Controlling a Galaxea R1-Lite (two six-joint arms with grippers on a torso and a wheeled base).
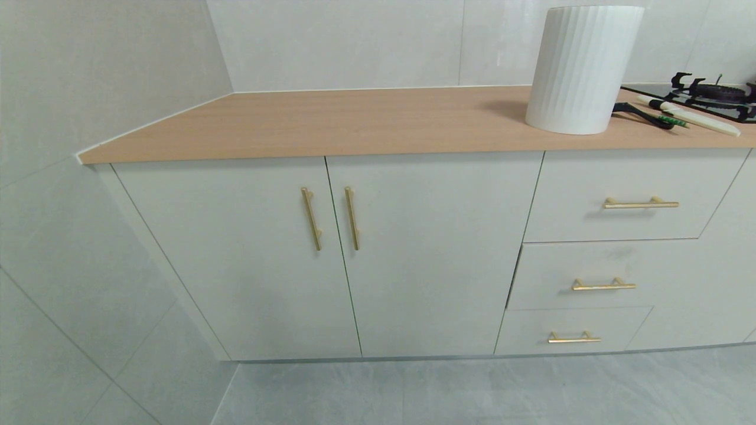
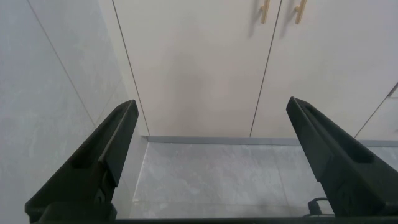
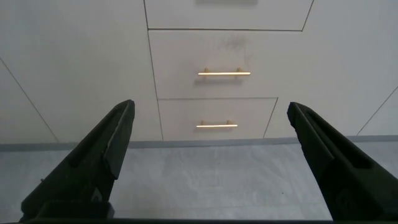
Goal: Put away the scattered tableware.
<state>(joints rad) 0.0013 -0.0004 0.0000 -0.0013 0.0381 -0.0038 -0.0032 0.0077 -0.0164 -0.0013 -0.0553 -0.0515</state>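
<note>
Tableware point(image 1: 688, 115) on wooden countertop point(image 1: 354, 124) (tiled walls point(image 1: 331, 41)).

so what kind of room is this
Most likely a kitchen: a wooden countertop over white cabinet doors and drawers, a gas hob at its right end, and utensils lying beside it.

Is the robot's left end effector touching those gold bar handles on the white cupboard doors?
Apart. In the left wrist view, the left end effector sits well short of the gold bar handles.
</note>
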